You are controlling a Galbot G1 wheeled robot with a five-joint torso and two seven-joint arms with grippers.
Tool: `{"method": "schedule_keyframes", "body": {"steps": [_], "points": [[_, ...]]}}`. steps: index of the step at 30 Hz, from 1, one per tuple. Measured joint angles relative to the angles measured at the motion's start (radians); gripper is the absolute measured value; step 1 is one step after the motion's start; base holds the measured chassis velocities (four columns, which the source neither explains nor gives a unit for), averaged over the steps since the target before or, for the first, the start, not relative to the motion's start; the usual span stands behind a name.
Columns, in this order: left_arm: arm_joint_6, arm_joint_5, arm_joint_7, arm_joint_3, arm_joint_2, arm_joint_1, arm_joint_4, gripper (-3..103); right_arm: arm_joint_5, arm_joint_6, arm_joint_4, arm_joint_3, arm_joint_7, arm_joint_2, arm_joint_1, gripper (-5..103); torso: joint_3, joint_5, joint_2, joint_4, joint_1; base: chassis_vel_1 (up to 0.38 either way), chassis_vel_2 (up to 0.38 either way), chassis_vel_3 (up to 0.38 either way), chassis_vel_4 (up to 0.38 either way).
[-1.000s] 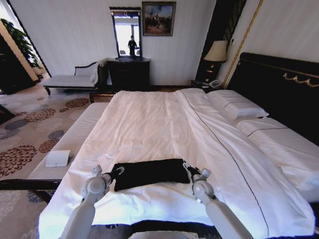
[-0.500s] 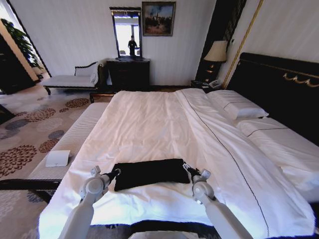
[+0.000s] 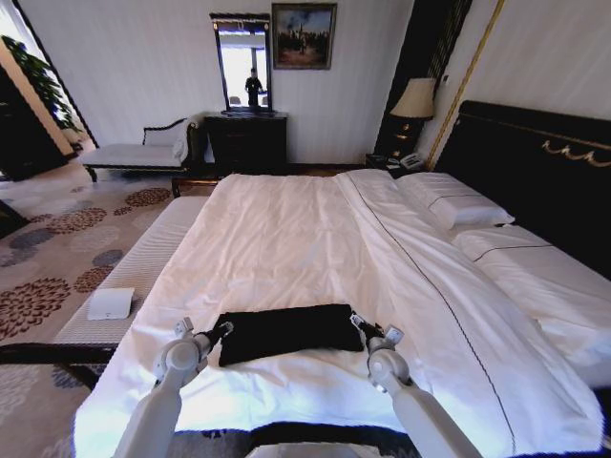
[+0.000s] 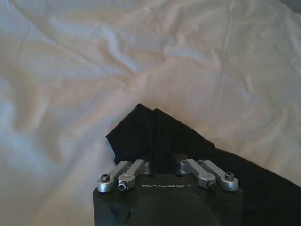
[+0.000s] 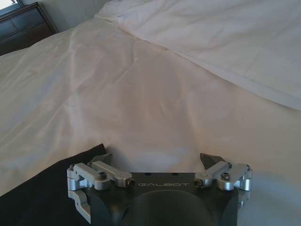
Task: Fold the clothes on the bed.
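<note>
A Galbot G1 leans over the side of the bed [image 3: 286,239], both arms stretched forward and low over the white sheet [image 4: 70,70]. A folded black garment [image 3: 289,331] lies flat on the sheet near the bed's near side edge, between the 2 grippers.

On the left, a patterned carpet [image 3: 57,239] runs beside a long padded bench [image 3: 134,277] with a small white box [image 3: 111,303] on it. Farther back stands a white-cushioned chaise [image 3: 134,153].

The left gripper [image 3: 221,331] reaches the garment's left end. From the left wrist, the left gripper [image 4: 162,157] has its fingers drawn close together over a raised corner of the black cloth [image 4: 155,136]; whether they actually pinch it cannot be told.

At the far wall, past the bed, a dark dresser [image 3: 246,143] carries a mirror [image 3: 242,65], with a framed painting [image 3: 304,35] beside it.

The right gripper [image 3: 361,324] sits at the garment's right end. From the right wrist, the right gripper [image 5: 157,160] is spread wide and holds nothing; one finger [image 5: 101,160] lies at the edge of the cloth [image 5: 42,197], the other over bare sheet [image 5: 164,94].

On the right, a lamp [image 3: 414,98] stands on a nightstand, 2 white pillows [image 3: 453,205] rest at the bed's head, and the dark headboard [image 3: 535,172] with gold trim rises behind them.
</note>
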Motion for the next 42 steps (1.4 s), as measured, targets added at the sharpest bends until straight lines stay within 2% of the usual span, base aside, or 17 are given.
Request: {"method": "schedule_keyframes", "body": {"steps": [1, 2, 6, 20, 28, 36, 42], "points": [[0.0, 0.0, 0.0, 0.0, 0.004, 0.006, -0.006, 21, 0.0, 0.0, 0.0, 0.0, 0.0, 0.0, 0.0, 100, 0.0, 0.0, 0.0, 0.0, 0.0, 0.0, 0.0, 0.0, 0.0], [0.0, 0.0, 0.0, 0.0, 0.004, 0.006, -0.006, 21, 0.0, 0.0, 0.0, 0.0, 0.0, 0.0, 0.0, 100, 0.0, 0.0, 0.0, 0.0, 0.0, 0.0, 0.0, 0.0, 0.0], [0.0, 0.002, 0.0, 0.002, 0.005, 0.009, -0.005, 2, -0.004, 0.001, -0.002, 0.0, 0.001, 0.008, 0.0, 100, 0.0, 0.0, 0.0, 0.0, 0.0, 0.0, 0.0, 0.0, 0.0], [0.0, 0.005, 0.011, -0.003, -0.013, -0.047, 0.041, 0, -0.008, 0.001, 0.002, 0.004, 0.007, 0.005, -0.008, 100, 0.0, 0.0, 0.0, 0.0, 0.0, 0.0, 0.0, 0.0, 0.0], [0.0, -0.048, -0.006, -0.031, 0.005, -0.062, 0.015, 0, -0.009, 0.001, 0.004, 0.003, 0.009, 0.012, -0.007, 100, 0.0, 0.0, 0.0, -0.0001, 0.0, 0.0, 0.0, 0.0, 0.0], [0.0, -0.059, -0.006, -0.043, 0.006, -0.09, 0.037, 0, -0.012, 0.001, -0.001, 0.001, 0.008, 0.013, -0.005, 100, 0.0, -0.0001, 0.0, 0.0, 0.0, 0.0, 0.0, 0.0, 0.0], [0.0, -0.06, -0.007, -0.038, 0.002, -0.153, 0.111, 0, -0.008, 0.002, -0.017, 0.005, -0.043, 0.002, 0.0, 100, 0.0, 0.0, 0.0, -0.0001, 0.0, 0.0, 0.0, 0.0, 0.0]]}}
